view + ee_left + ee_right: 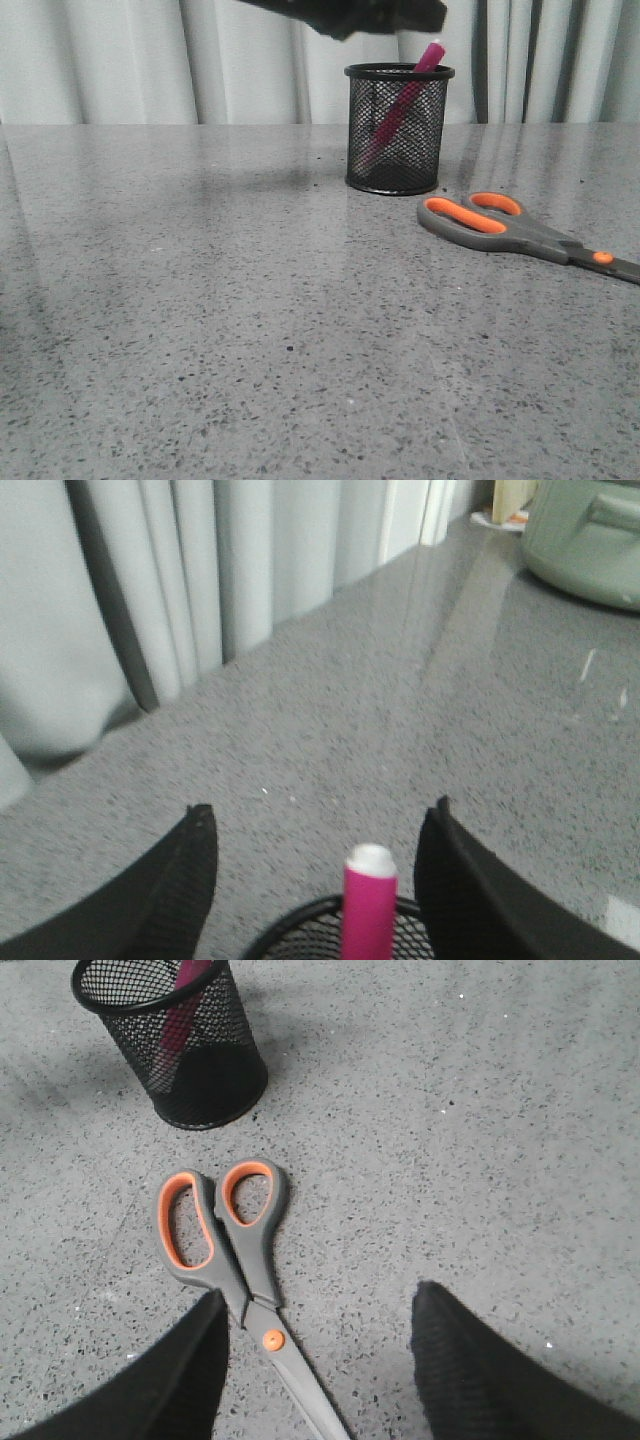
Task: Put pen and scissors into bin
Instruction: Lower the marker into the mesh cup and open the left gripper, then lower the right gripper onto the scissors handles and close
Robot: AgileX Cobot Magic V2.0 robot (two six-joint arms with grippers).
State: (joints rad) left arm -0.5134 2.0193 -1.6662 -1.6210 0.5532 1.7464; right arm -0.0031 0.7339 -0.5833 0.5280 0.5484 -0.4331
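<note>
The magenta pen (405,100) stands tilted inside the black mesh bin (397,128), its white end above the rim. In the left wrist view the pen (370,900) rises from the bin (310,935) between my open fingers; my left gripper (318,825) hovers just above it without touching it. The left arm (350,14) shows at the top of the front view. The scissors (505,228) lie flat on the table to the right of the bin. My right gripper (320,1305) is open above the scissors (235,1250), near the orange pivot, with the bin (170,1040) beyond.
A grey speckled stone table (220,330) carries everything. A pale curtain (130,60) hangs behind the table. A grey-green appliance (590,535) stands at the far corner in the left wrist view.
</note>
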